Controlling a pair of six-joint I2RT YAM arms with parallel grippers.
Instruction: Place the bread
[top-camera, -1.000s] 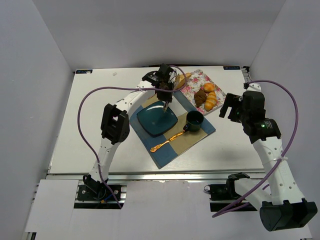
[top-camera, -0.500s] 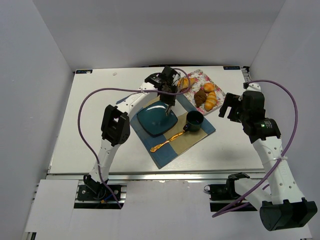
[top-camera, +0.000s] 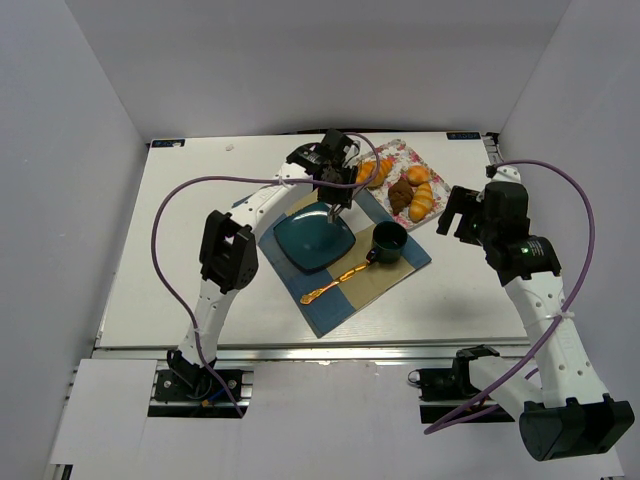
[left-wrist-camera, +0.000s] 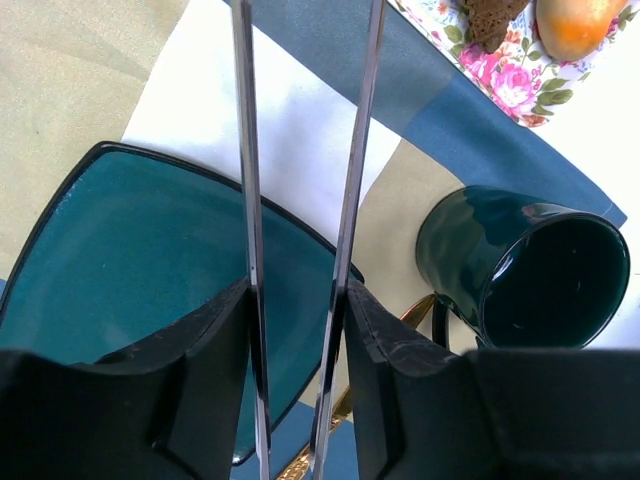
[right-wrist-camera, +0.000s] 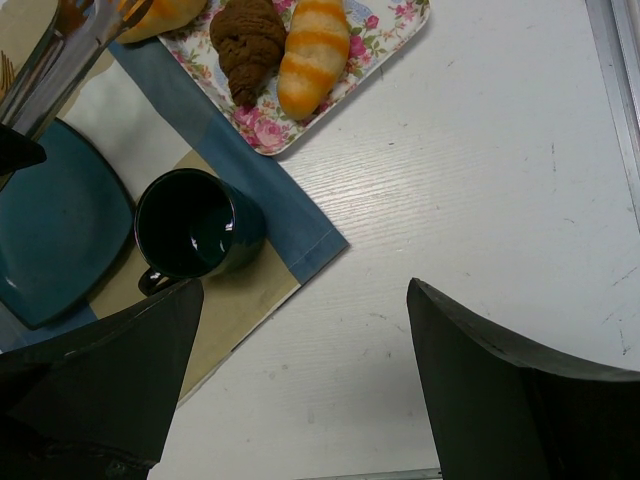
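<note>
My left jaws stand a little apart. The left gripper (top-camera: 335, 205) hangs over the 12 o'clock edge of the plate. It holds metal tongs, whose two long arms run side by side with a narrow gap, and nothing sits between them along the stretch I can see. Their tips run off the top of my left wrist view. My right gripper (right-wrist-camera: 303, 290) is spread wide with nothing in it. It hovers over bare table at about 3 o'clock from the cup, well apart from it.

The white table (top-camera: 180, 250) carries a blue-and-beige striped placemat (right-wrist-camera: 295, 225), turned cornerwise. A floral tray (right-wrist-camera: 385, 30) sits at 1 o'clock from the mat's middle, its near edge lying over the mat's blue band. A teal square plate (top-camera: 310, 240) rests on the mat with nothing on it. A dark green cup (top-camera: 389, 240) stands upright on the mat just beside the plate at 3 o'clock. A golden spoon (top-camera: 335, 280) lies on the mat at 5 o'clock from the plate.

The croissant (top-camera: 376, 172) lies on the tray's 9 o'clock end, at 1 o'clock from the plate. In the right wrist view the tongs in my left gripper pass close beside it, and I cannot tell whether they touch. Toward 3 o'clock from it on the tray lie a chocolate pastry (right-wrist-camera: 248, 45), a striped golden roll (right-wrist-camera: 312, 55) touching that pastry, and a small round roll (top-camera: 418, 175).
</note>
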